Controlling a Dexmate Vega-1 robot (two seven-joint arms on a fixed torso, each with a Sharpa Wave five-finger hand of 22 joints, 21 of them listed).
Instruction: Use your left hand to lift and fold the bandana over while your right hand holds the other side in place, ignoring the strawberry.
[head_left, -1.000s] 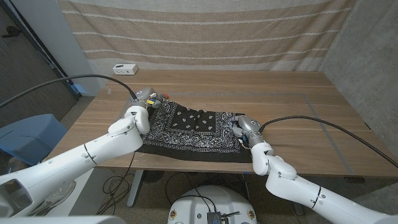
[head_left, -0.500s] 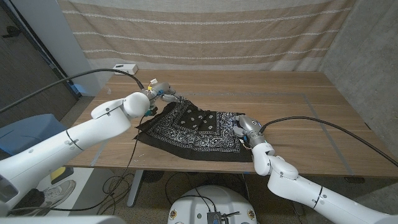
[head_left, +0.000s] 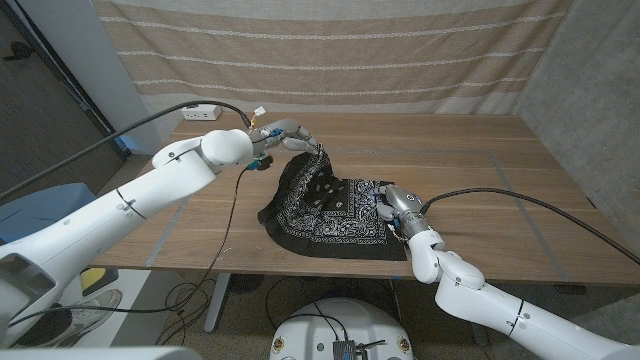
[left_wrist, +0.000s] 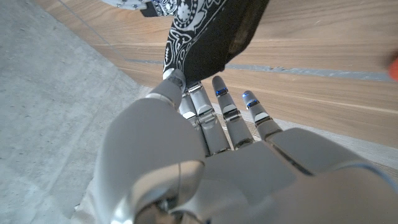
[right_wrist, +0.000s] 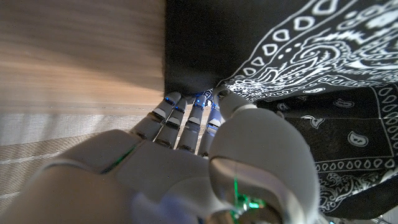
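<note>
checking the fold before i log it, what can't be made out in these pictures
- Strawberry: only a blurred red speck cut off by the left wrist view's edge; unsure.
- Left robot hand: grip on the bandana hidden behind its fingers in head view.
- Right robot hand: fingertips hidden under cloth in right wrist view.

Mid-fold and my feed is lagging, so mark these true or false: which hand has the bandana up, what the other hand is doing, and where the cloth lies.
1. The left hand holds the bandana lifted off the table. True.
2. The right hand is raised clear of the cloth. False: it rests on the bandana's right edge.
3. The bandana lies fully flat. False: its left side hangs from the left hand.
4. A white box sits at the table's far left corner. True.
</note>
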